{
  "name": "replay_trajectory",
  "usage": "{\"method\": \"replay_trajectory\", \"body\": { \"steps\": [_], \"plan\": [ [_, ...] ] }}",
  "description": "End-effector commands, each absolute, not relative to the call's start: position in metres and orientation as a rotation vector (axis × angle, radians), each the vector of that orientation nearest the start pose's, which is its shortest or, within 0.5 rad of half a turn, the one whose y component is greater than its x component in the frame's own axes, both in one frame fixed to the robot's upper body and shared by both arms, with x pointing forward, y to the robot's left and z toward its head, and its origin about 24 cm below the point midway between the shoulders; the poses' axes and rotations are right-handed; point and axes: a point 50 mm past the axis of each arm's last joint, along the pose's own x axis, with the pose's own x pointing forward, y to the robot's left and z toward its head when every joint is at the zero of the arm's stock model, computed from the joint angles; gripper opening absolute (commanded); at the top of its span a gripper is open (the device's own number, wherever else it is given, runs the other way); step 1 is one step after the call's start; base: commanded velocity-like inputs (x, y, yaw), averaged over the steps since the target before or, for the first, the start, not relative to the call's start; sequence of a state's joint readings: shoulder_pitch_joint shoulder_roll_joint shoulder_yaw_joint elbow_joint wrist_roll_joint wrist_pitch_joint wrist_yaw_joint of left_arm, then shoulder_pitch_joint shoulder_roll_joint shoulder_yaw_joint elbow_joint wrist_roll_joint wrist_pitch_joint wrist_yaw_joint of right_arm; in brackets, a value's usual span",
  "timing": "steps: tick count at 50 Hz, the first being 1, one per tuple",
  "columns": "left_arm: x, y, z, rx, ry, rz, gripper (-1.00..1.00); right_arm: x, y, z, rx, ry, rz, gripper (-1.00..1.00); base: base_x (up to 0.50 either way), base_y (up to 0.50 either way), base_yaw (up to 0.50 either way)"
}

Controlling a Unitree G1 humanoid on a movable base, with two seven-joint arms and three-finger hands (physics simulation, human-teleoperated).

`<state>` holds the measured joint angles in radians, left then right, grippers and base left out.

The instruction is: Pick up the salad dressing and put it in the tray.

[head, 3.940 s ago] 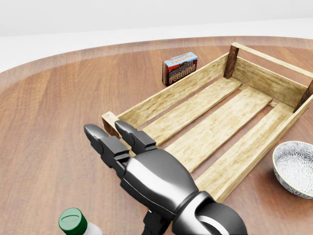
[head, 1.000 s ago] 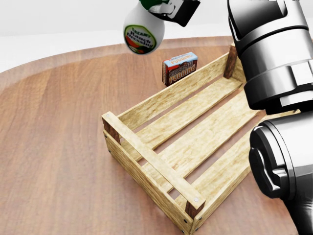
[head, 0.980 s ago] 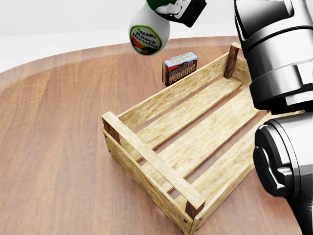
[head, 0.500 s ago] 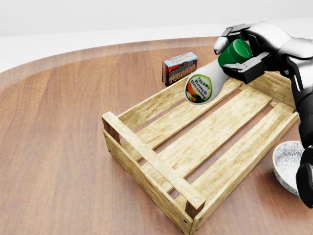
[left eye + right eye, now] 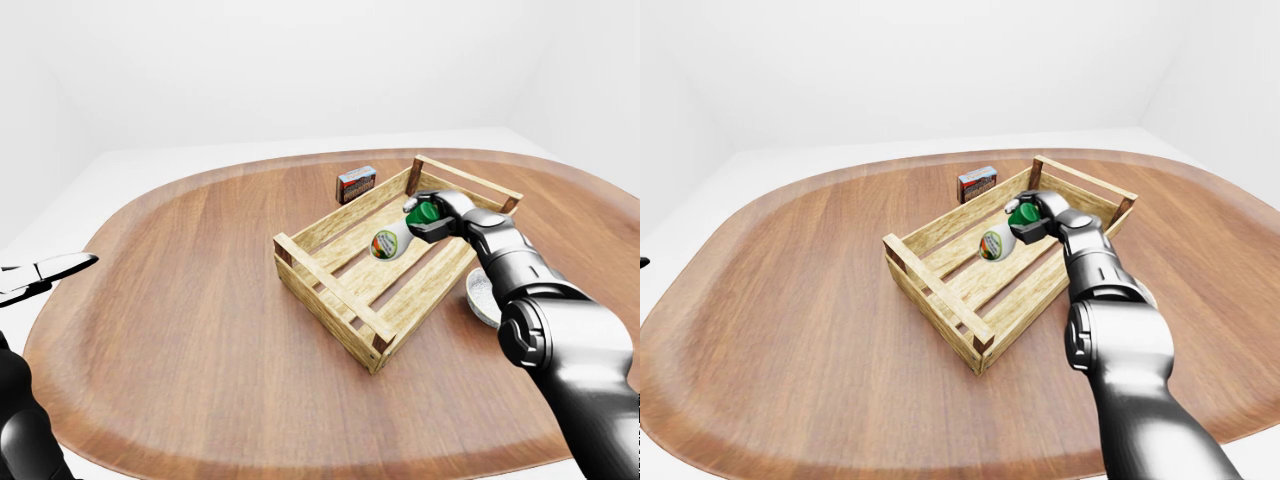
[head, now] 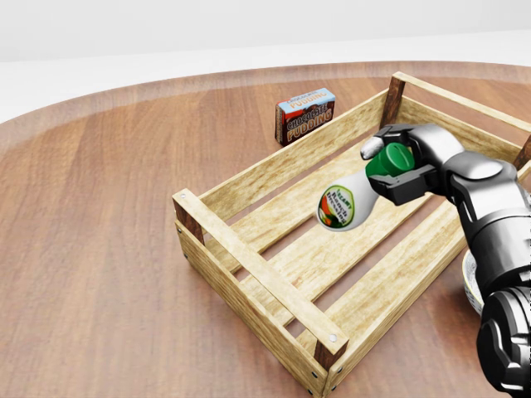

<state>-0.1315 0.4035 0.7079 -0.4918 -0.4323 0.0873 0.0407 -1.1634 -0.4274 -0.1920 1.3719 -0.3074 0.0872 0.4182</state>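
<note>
The right hand [image 6: 398, 166] grips the salad dressing [image 6: 350, 199] by its green-capped neck, fingers closed round it, holding the bottle tilted with its base pointing down toward the head view's left, over the slats of the tray [image 6: 249, 257]; whether the base touches the wood cannot be told. The risk, as it appears: let go at this slant, the bottle would likely tip and roll along the slats, perhaps striking the tray's low end rail, because its rounded body has no flat footing in this attitude; a release with the bottle still above the slats could make it bounce. The right arm reaches in from the head view's right edge, forearm stretched across the tray's near rim, wrist bent inward above the patterned bowl [image 5: 483, 296]; the left hand [image 5: 45, 272] hangs well apart at the left-eye view's left edge, its fingers spread and empty; a pudding box [image 6: 305, 114] stands on the counter [image 6: 99, 249] just outside the tray.
</note>
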Motion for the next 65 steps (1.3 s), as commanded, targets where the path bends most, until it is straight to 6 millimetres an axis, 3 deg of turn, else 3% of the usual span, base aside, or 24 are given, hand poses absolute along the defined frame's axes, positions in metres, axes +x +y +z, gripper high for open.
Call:
{"method": "replay_trajectory", "body": {
  "steps": [1,5,24,42,65],
  "plan": [
    [0.188,0.315,0.235,0.071,-0.744,0.466,1.00,0.409,-0.227,0.132,-0.391,0.353,0.072,-1.00,0.00,0.00,0.00],
    [0.188,0.316,0.235,0.070,-0.747,0.466,1.00,0.408,-0.222,0.125,-0.488,0.385,0.097,-1.00,0.00,0.00,0.00],
    [0.190,0.317,0.233,0.062,-0.734,0.467,1.00,0.411,-0.211,0.127,-0.565,0.392,0.135,-1.00,0.00,0.00,0.00],
    [0.196,0.318,0.224,0.063,-0.688,0.464,1.00,0.407,-0.187,0.113,-0.678,0.501,0.386,-1.00,0.00,0.00,0.00],
    [0.197,0.319,0.221,0.060,-0.671,0.467,1.00,0.406,-0.188,0.112,-0.797,0.545,0.417,-1.00,0.00,0.00,0.00]
  ]
}}
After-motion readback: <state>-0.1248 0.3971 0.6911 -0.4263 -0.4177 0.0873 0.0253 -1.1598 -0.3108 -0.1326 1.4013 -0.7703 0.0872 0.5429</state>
